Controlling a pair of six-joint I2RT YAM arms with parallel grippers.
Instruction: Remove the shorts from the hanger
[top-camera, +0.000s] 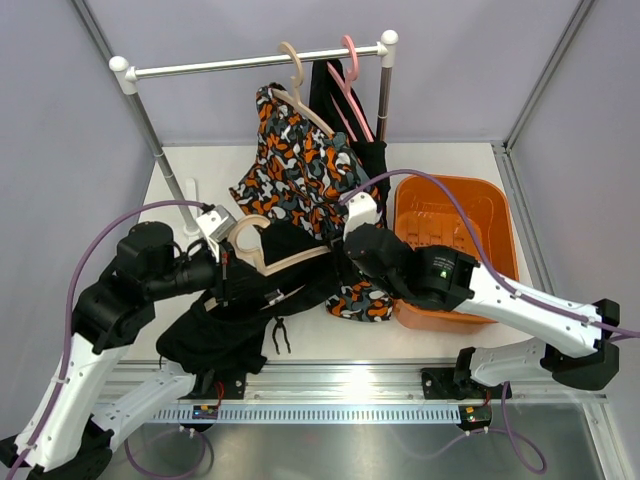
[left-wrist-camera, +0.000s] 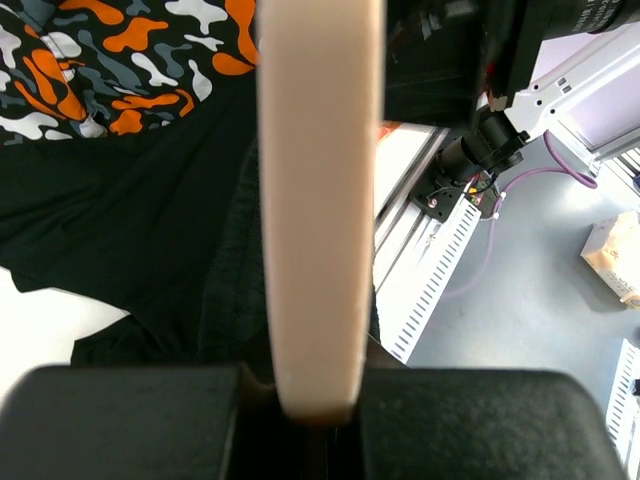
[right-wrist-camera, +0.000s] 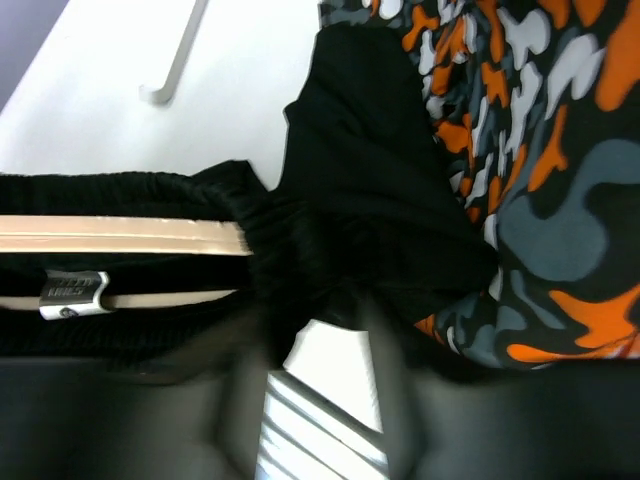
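My left gripper (top-camera: 228, 262) is shut on a beige wooden hanger (top-camera: 272, 260), whose bar runs up between the jaws in the left wrist view (left-wrist-camera: 318, 200). Black shorts (top-camera: 225, 325) hang on this hanger and drape to the table's front edge. My right gripper (top-camera: 335, 258) is closing on their bunched waistband (right-wrist-camera: 300, 240) at the hanger's right end (right-wrist-camera: 120, 235). Patterned orange, white and grey shorts (top-camera: 300, 170) hang from a second beige hanger on the rail, just behind. Another pair of black shorts (top-camera: 372, 165) hangs on a pink hanger (top-camera: 350, 75).
The white rail (top-camera: 250, 62) spans the back on two posts. An orange tub (top-camera: 455, 215) stands at the right, beside my right arm. A white hook-shaped part (top-camera: 190, 190) lies on the table at the left. The metal rail edge runs along the front.
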